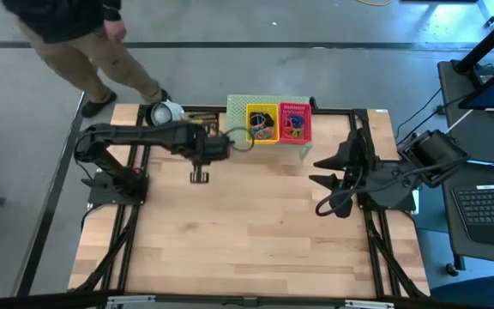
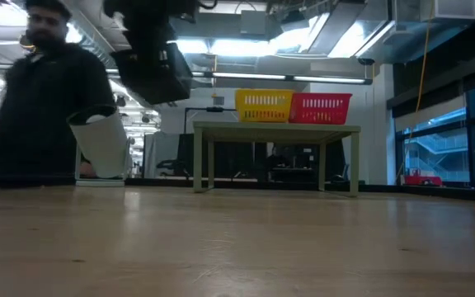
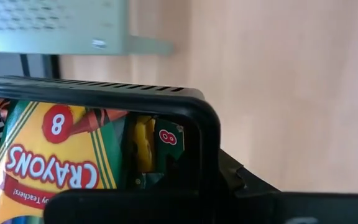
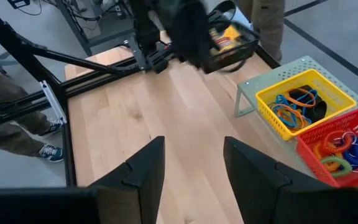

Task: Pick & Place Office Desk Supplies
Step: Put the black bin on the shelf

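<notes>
The left end effector [image 1: 200, 175], clamped on the black tray [image 3: 166, 99] of crayon boxes [image 3: 48, 155], hangs beside the green shelf [image 1: 238, 107].

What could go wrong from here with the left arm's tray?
1. The left gripper holds the black tray aloft by its rim; the crayon boxes could slide out.
2. A person walks by the table's far-left corner, near that arm.
The right gripper waits open at the right.
</notes>
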